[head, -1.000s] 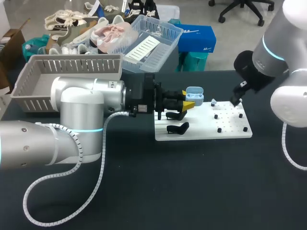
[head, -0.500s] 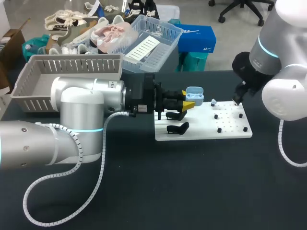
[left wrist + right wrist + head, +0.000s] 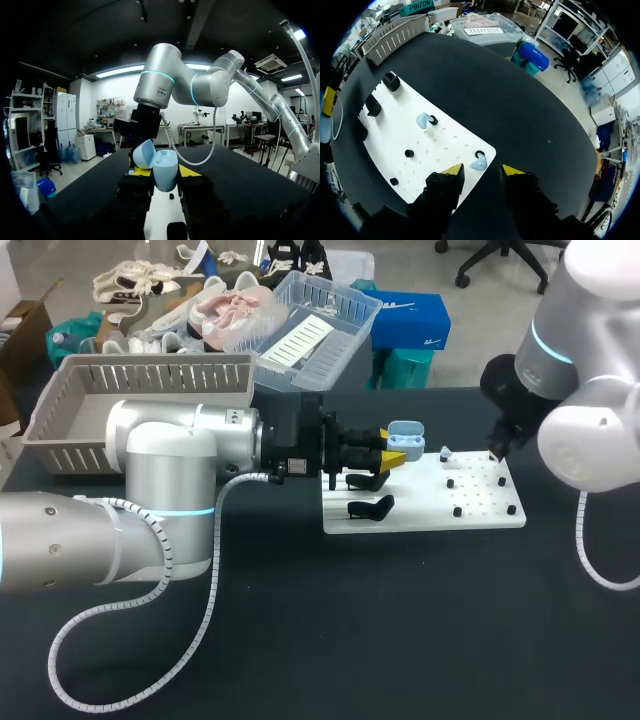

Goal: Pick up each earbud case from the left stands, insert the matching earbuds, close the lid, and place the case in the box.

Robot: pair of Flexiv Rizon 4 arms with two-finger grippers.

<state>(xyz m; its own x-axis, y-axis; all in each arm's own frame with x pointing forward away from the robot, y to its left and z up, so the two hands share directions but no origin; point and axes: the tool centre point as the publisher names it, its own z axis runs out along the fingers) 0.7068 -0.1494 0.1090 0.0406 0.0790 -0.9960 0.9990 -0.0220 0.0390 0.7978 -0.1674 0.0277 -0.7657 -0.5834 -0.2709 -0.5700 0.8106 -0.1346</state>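
Left wrist view shows the left fingers (image 3: 141, 171) clamped from both sides on a pale blue earbud case (image 3: 165, 175), its lid tipped open, held above the white board (image 3: 157, 210). Right wrist view has the right fingers (image 3: 452, 171) spread apart and holding nothing, hovering over one blue earbud (image 3: 479, 162) at the board's corner. A second earbud (image 3: 423, 120) sits further in on its peg. Out on the dark desk (image 3: 400, 620), the grey box (image 3: 140, 390) stands at the far left. By my reading, one case is lifted and opened; inserting both earbuds, closing the lid and boxing remain.
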